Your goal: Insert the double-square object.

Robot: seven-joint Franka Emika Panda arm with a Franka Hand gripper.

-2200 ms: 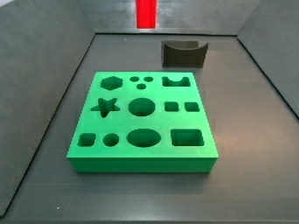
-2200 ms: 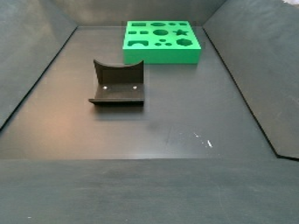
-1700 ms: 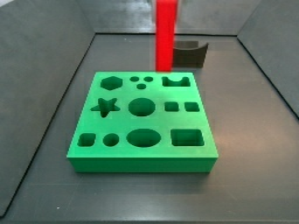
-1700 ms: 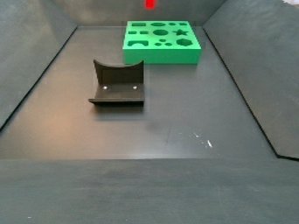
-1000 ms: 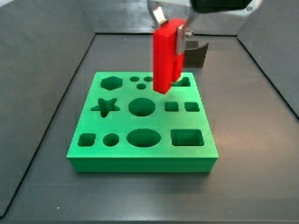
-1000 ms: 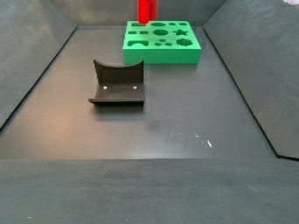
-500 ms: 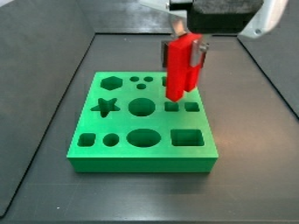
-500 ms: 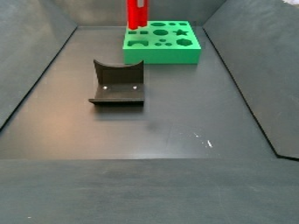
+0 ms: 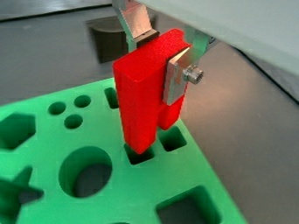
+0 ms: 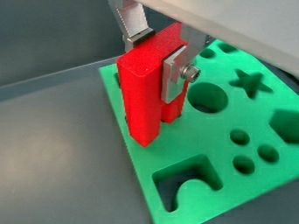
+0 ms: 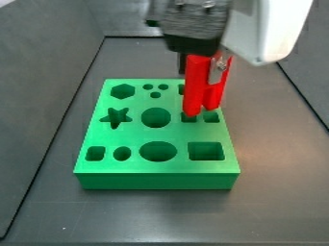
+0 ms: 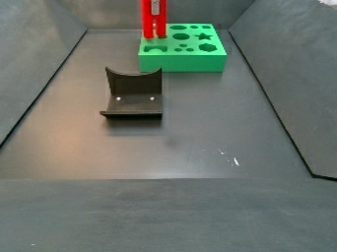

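Observation:
The double-square object (image 9: 142, 101) is a bright red peg of two joined square bars, held upright. My gripper (image 9: 160, 54) is shut on its upper part, with silver fingers (image 9: 177, 74) pressed on two opposite sides. The peg's lower end stands at the mouth of the pair of small square holes (image 9: 170, 140) in the green holed block (image 9: 70, 131). I cannot tell how deep it sits. The peg (image 11: 199, 86), the gripper (image 11: 206, 65) and the block (image 11: 129, 144) show in a side view. Peg (image 10: 146, 96) and gripper (image 10: 158, 54) also show in a wrist view.
The green block (image 12: 184, 59) has star, hexagon, round and square holes and lies at the far end of the dark floor. The dark grey fixture (image 12: 132, 95) with a curved notch stands apart from it, nearer the middle. Dark sloping walls (image 12: 39, 89) line the floor.
The gripper has come down with the red peg and shifted over the block's pair of square holes. The peg's lower end is now at the holes.

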